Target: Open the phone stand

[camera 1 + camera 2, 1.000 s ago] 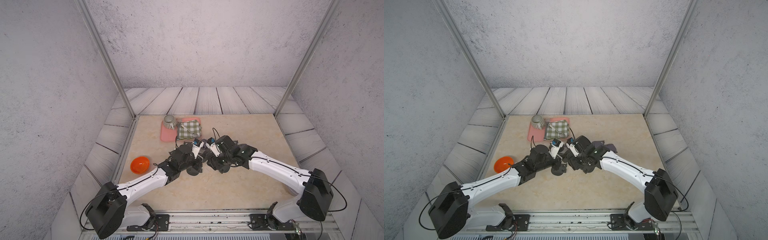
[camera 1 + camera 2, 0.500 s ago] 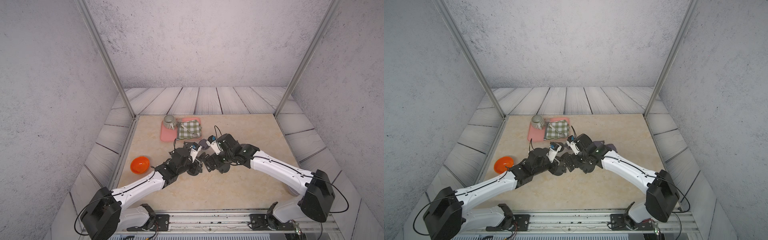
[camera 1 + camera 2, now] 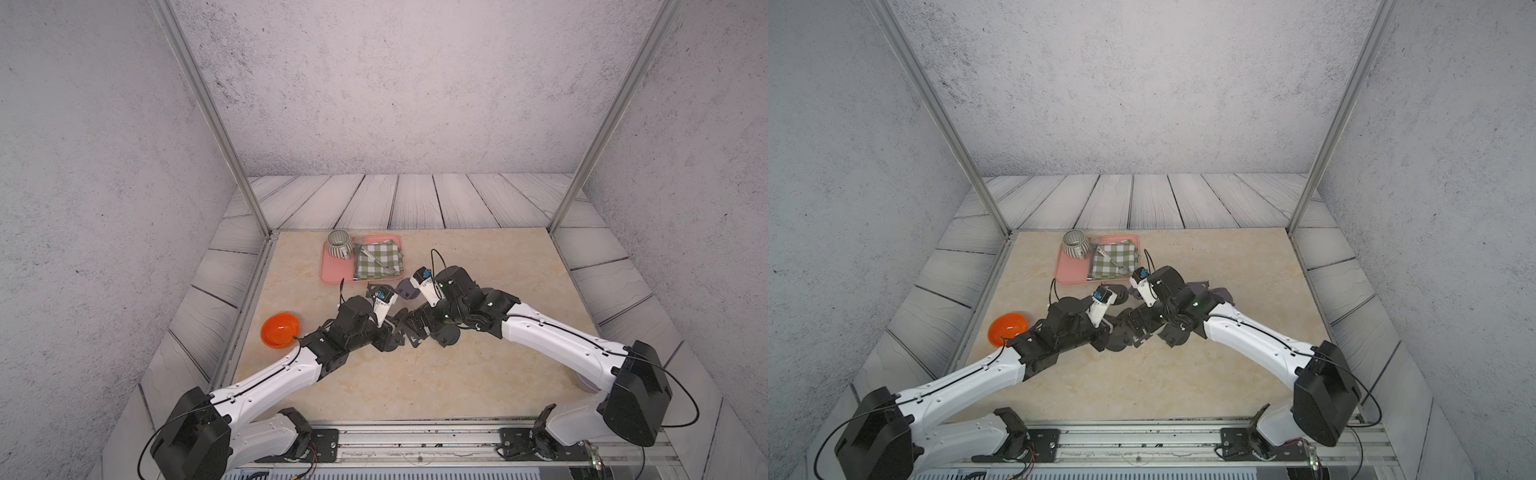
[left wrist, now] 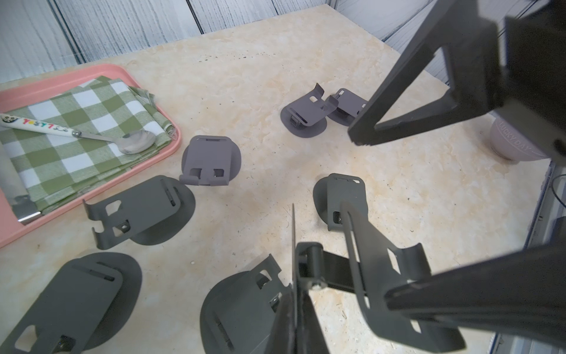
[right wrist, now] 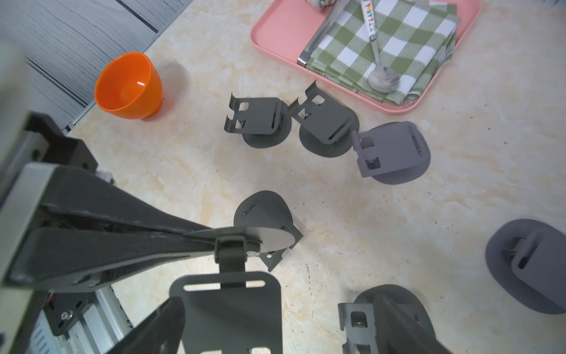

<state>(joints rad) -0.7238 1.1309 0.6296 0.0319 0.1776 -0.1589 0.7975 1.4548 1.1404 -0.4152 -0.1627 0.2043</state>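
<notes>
Right wrist view: the left gripper [image 5: 211,236] is clenched on the round base of a dark phone stand [image 5: 226,306], which hangs clear of the marble tabletop [image 5: 367,230]. The right gripper [image 5: 278,302] straddles its plate, jaws wide apart and grasping nothing. To finish well, the base likely wants a firm pinch and the plate a swing purely about its hinge, clear of the neighbouring stand [image 5: 266,220] just beneath.
</notes>
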